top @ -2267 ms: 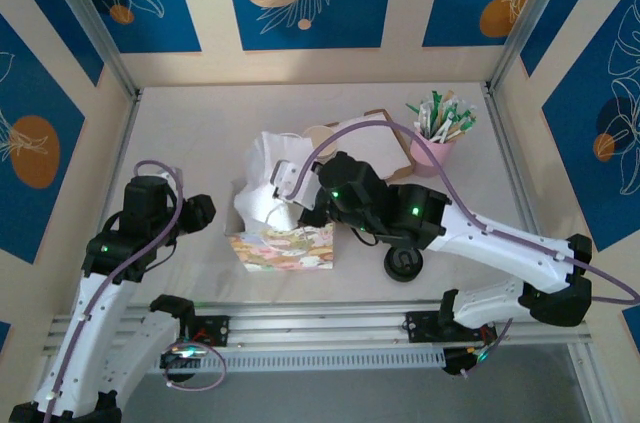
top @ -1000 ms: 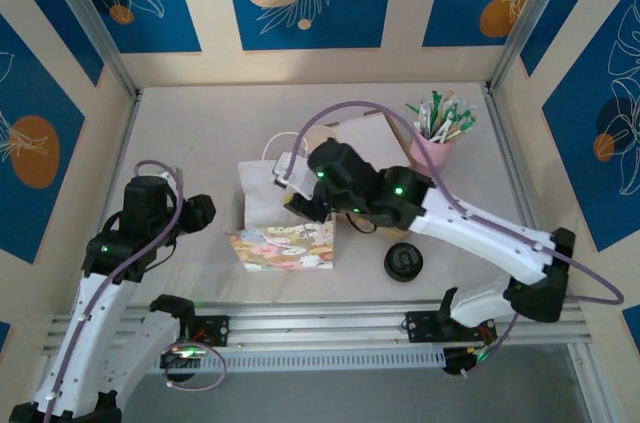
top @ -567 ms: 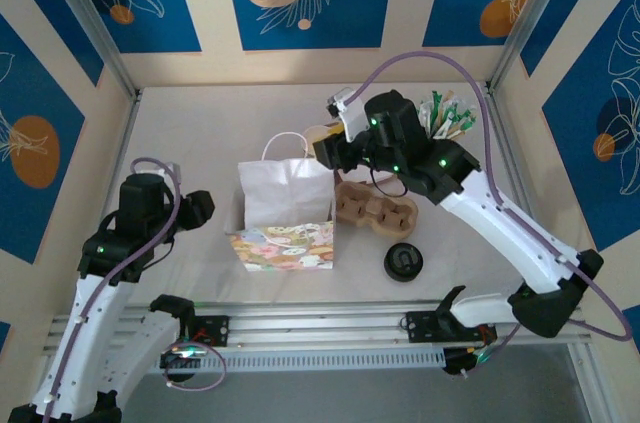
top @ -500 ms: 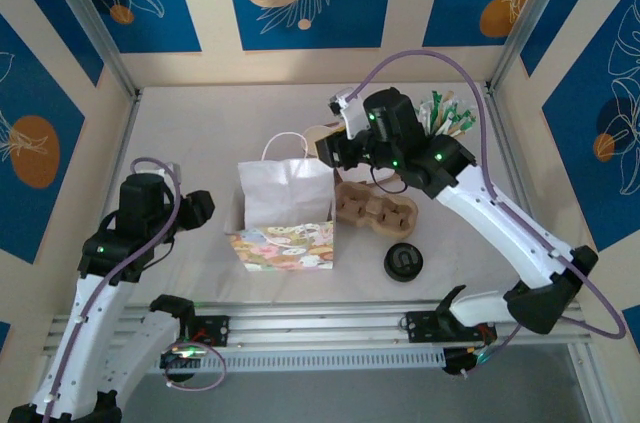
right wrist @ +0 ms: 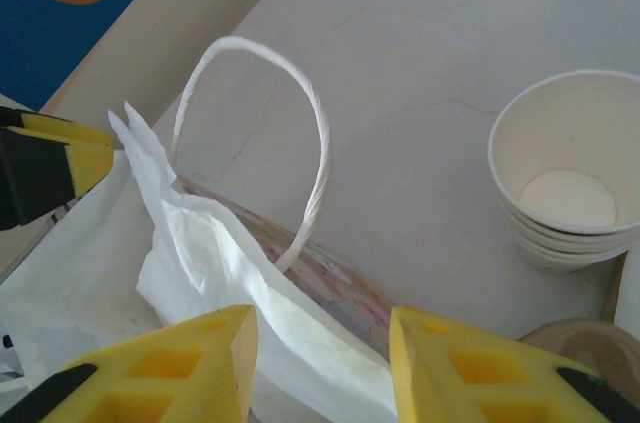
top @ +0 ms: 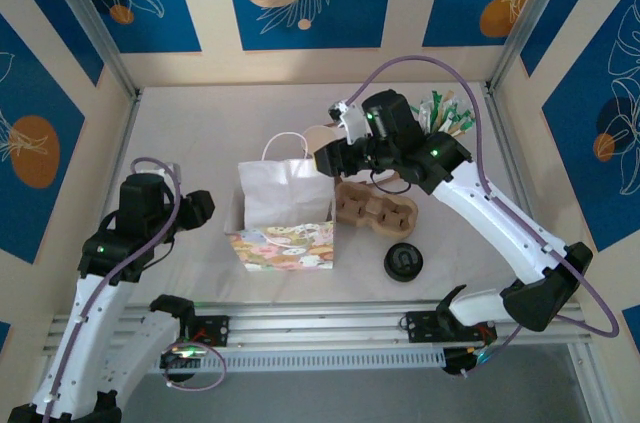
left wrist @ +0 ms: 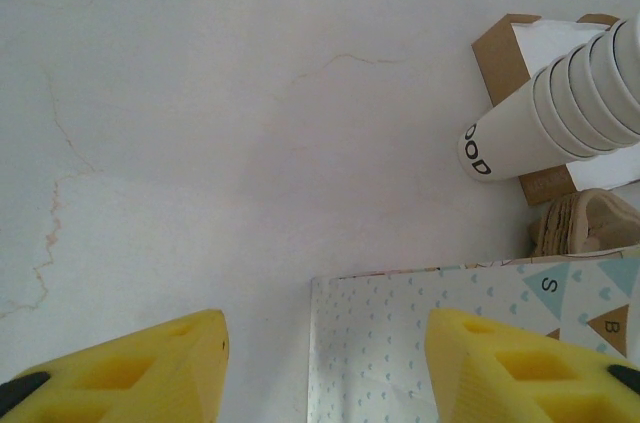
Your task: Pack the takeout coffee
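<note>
Black-lidded takeout coffee [top: 404, 262] stood on the table [top: 200, 133] near the front edge. It was right of the patterned box [top: 283, 246], just in front of the cardboard carrier [top: 375, 206] and apart from both arms.

Top view: I saw the right gripper [top: 328, 155] at the far right corner of the white bag [top: 285, 193], and the left gripper [top: 205, 209] just left of bag and box.

Left wrist: fingers [left wrist: 120, 368] spread, nothing between them, box corner below.

Right wrist: fingers [right wrist: 160, 363] spread above the bag's crumpled mouth, pinching nothing. The stacked cups [right wrist: 570, 173] stood beside the bag.
</note>
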Controlling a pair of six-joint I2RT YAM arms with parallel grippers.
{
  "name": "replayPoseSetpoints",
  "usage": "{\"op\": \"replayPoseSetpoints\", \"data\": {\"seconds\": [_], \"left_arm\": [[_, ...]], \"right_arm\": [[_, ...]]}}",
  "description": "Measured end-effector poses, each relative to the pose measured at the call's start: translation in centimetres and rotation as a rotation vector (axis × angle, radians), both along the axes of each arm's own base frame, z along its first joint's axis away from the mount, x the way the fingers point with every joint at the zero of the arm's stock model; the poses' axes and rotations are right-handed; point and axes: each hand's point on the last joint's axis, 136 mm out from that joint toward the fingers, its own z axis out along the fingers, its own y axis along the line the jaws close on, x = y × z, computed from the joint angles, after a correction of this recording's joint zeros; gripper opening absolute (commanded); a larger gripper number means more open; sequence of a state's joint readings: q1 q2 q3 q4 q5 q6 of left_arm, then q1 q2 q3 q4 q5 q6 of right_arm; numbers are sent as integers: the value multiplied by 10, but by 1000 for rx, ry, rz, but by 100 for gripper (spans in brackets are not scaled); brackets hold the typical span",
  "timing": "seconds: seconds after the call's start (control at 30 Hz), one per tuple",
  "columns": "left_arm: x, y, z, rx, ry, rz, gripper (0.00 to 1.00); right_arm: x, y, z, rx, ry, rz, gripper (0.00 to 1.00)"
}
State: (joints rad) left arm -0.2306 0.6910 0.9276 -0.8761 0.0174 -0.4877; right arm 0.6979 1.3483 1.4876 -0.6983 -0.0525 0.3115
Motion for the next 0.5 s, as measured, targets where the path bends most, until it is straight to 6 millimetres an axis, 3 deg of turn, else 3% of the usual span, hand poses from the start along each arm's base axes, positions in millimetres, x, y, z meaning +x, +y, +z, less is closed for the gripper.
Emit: {"op": "replayPoseSetpoints", "data": {"seconds": [0.33,0.5], "left_arm": [[0,0,0,0,0,0,55],[0,0,0,0,1,0,55]], "right_arm": [[-18,4,-13,-64,0,77,43],[-31,9,-21,-118,-21,140,38]]}}
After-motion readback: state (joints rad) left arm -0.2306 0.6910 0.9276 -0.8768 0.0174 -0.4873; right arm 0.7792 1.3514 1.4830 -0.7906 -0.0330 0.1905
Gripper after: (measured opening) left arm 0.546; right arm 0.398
